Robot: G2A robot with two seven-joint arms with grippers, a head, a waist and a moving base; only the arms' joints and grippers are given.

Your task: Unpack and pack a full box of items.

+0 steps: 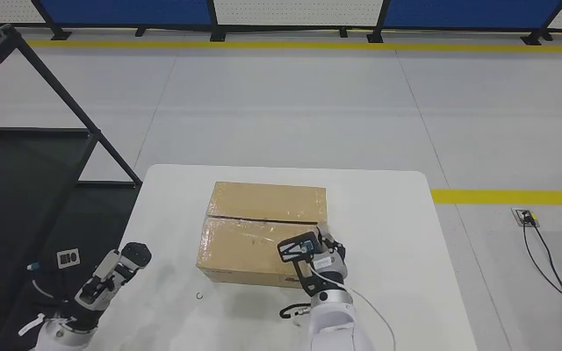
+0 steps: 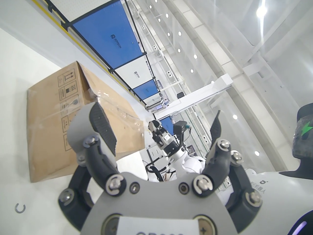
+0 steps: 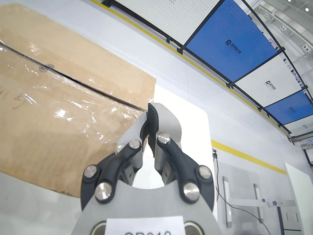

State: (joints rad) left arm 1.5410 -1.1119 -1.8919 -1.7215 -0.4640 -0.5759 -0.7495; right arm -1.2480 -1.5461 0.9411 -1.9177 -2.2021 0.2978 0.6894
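Brown cardboard makes up the box (image 1: 263,232), which sits shut near the middle of the white table (image 1: 386,202). Its two top flaps meet along a seam (image 3: 73,80) running left to right. Clear, wrinkled tape (image 3: 73,103) lies over that seam and the near flap. The seam gapes a little, showing only a dark line, so whatever is inside stays hidden. From above, the right arm covers part of the box's near right corner. In the right wrist view the box runs off the edge of the frame. The box's left side carries small printed handling symbols, among them this-way-up arrows.

The right end effector (image 3: 151,110) is at the box's right end, close to the seam. Its pads are pressed together and nothing between them can be made out. Whether the tips touch the cardboard or the tape cannot be told.

The left end effector (image 2: 157,112) hangs over the table's near left corner, well apart from the box, with its fingers (image 2: 102,125) spread wide and empty.

A small C-shaped ring (image 1: 201,295) lies on the table just near of the box's near left corner.
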